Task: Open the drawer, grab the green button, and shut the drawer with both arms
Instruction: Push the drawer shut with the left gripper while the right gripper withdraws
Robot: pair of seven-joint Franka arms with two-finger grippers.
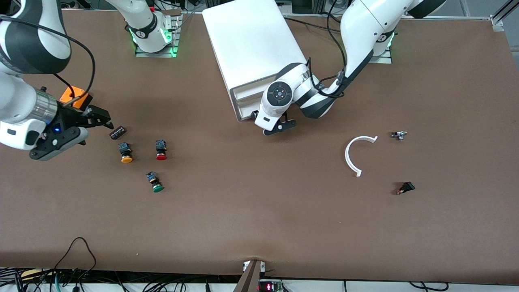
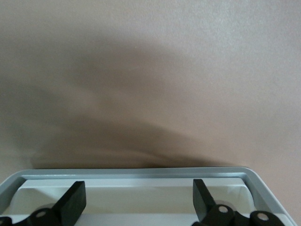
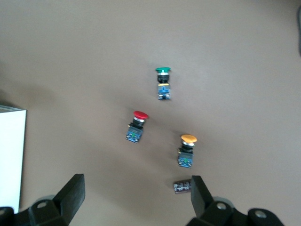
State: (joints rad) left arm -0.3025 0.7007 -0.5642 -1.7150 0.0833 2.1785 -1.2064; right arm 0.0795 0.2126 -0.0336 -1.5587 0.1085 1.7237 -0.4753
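Three buttons lie on the tabletop [image 1: 259, 219] toward the right arm's end: green button [image 1: 155, 182] nearest the front camera, red button [image 1: 161, 149] and orange button [image 1: 125, 152] farther, a small dark part [image 1: 117, 132] just past the orange one. Right gripper [image 1: 99, 117] hovers by that dark part, fingers spread wide, holding nothing. Left gripper [image 1: 276, 126] sits at the cabinet [image 1: 251, 44] front, over the bottom drawer [image 2: 141, 181], which looks shut, fingers wide apart and empty.
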